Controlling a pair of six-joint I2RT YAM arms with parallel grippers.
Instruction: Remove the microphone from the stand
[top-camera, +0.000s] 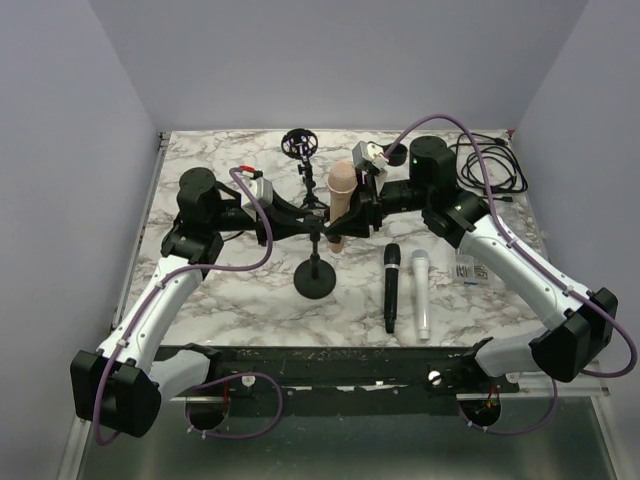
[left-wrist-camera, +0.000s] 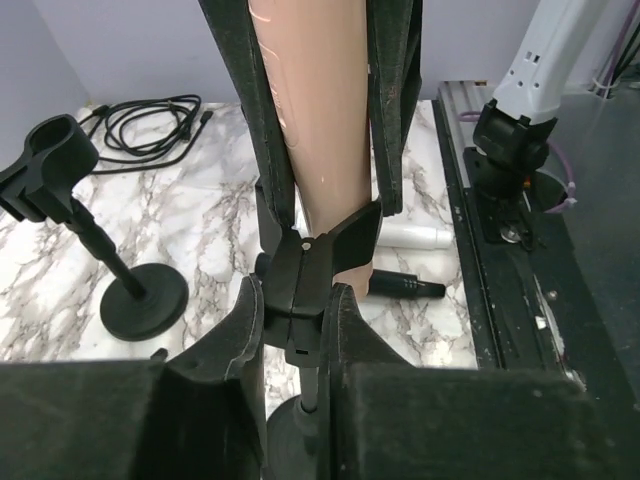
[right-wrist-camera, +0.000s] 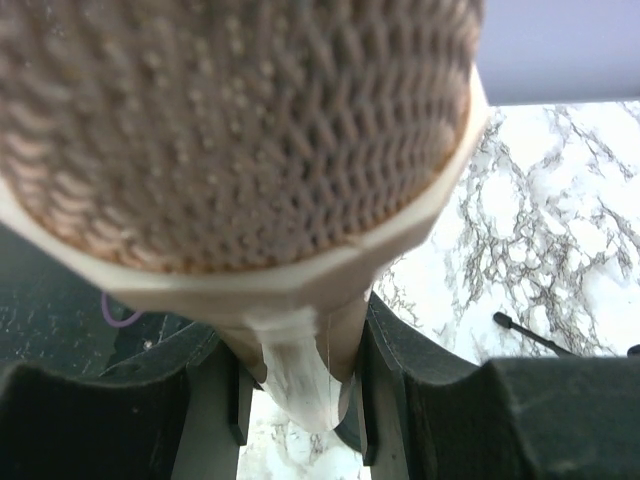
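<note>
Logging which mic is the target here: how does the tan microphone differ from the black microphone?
The tan microphone stands upright in the clip of the stand; the black microphone lies flat on the table. The tan one is clamped by the right gripper, while the black one lies free, with nothing touching it. Both are handheld microphones.

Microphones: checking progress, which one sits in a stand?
The tan microphone, upright in the clip; the black microphone and white microphone lie on the table.
</note>
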